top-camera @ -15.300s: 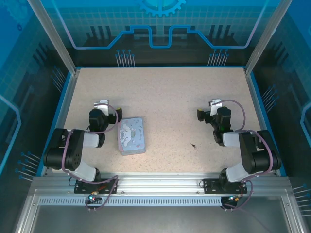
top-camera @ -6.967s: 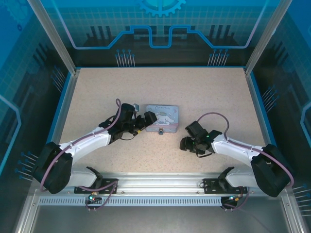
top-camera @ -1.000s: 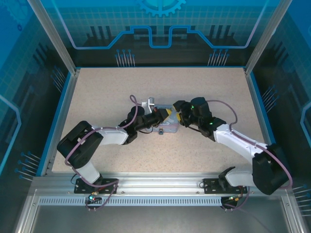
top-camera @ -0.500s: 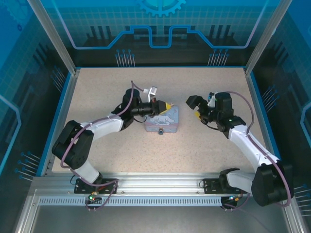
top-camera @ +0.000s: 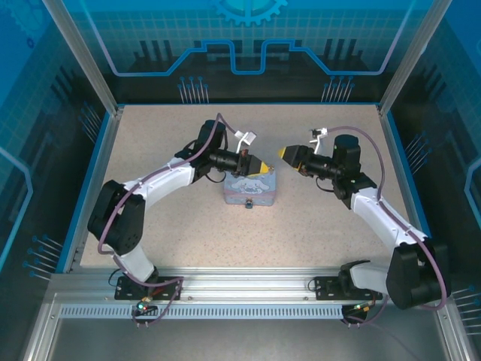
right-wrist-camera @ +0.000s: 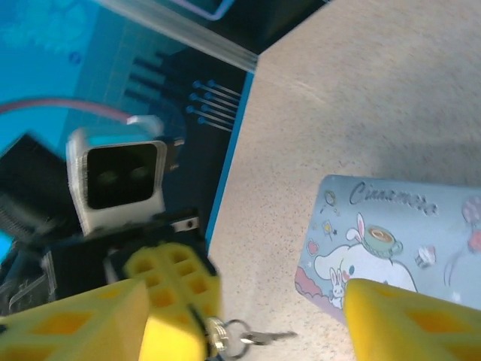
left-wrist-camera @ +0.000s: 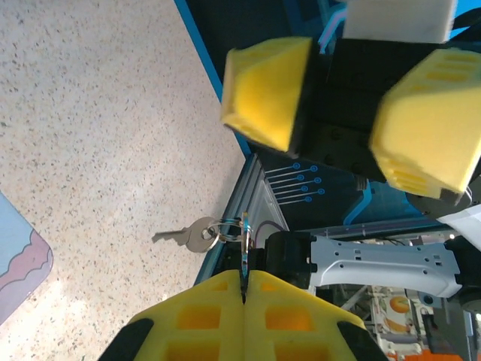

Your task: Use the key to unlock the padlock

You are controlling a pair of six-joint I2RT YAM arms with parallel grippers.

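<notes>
My left fingers (left-wrist-camera: 249, 292) pinch the key ring (left-wrist-camera: 225, 229); the key (left-wrist-camera: 180, 238) sticks out crosswise, near my spread, empty right fingers (left-wrist-camera: 267, 90).

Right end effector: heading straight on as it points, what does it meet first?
Likely the left end effector, shut on the key ring with the key dangling, directly facing it; depth is unclear.

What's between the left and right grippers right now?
The key, dangling on its ring from the shut left gripper, hangs in the gap facing the open right gripper; the left wrist view shows it.
</notes>
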